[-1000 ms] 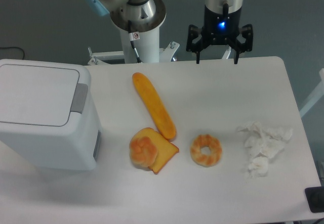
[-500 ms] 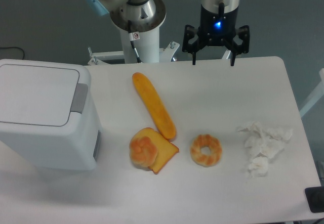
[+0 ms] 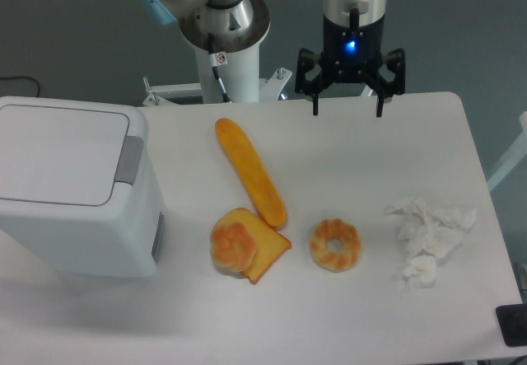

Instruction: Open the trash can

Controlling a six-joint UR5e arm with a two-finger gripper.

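The trash can (image 3: 70,185) is a large boxy white bin at the left of the table, its flat lid shut and its grey push tab (image 3: 128,160) on the right edge of the lid. My gripper (image 3: 347,109) hangs above the table's far edge, right of centre, well away from the trash can. Its two fingers are spread wide apart and hold nothing.
A long baguette (image 3: 250,171) lies in the middle of the table. A bun on a toast slice (image 3: 243,244) and a doughnut (image 3: 335,245) lie nearer the front. Crumpled white tissue (image 3: 428,240) lies at the right. The arm's base (image 3: 221,31) stands behind the table.
My gripper has shifted slightly to the left and a little toward the table, still open. Nothing on the table has moved.
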